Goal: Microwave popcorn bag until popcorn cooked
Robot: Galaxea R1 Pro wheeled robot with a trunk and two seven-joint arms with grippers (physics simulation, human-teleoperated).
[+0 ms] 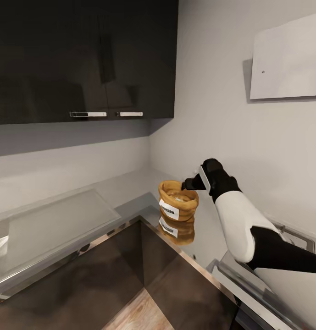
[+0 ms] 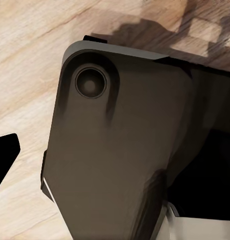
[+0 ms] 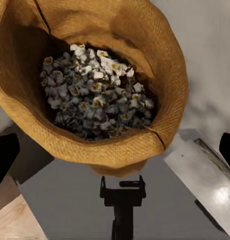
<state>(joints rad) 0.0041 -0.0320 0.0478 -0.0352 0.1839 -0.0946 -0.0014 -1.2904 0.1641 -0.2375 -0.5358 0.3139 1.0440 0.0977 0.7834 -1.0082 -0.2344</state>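
Kitchen corner, head view: glossy grey L-shaped bench (image 1: 130,181) over dark base cabinets, black wall cabinets (image 1: 84,59) above with two small steel handles, pale walls, a white panel (image 1: 288,59) on the right wall, wood floor (image 1: 139,316) below. Popcorn bag (image 1: 178,200), tan-brown with rolled top and white label with dark lettering, stands upright on the bench right at the inner corner edge, its reflection showing in the glossy surface beneath it. Flat translucent pane-like area (image 1: 57,222) lies on the bench well left of the bag. Right arm, white forearm and black wrist, reaches in from the lower right; right gripper (image 1: 191,183) sits at the bag's rim on its right side, touching or just beside it, contact not clear. Right wrist view: popcorn bag (image 3: 94,80) open-topped, pale popped kernels heaped inside; dark fingertips (image 3: 4,162) at both frame edges, wide apart, bag between them, so the jaws stand spread and not clamped on anything. Left wrist view: a dark grey rounded robot body part (image 2: 125,150) with a round recess over wood floor (image 2: 24,65); one black fingertip (image 2: 4,152) at the frame edge, left gripper state cannot tell.
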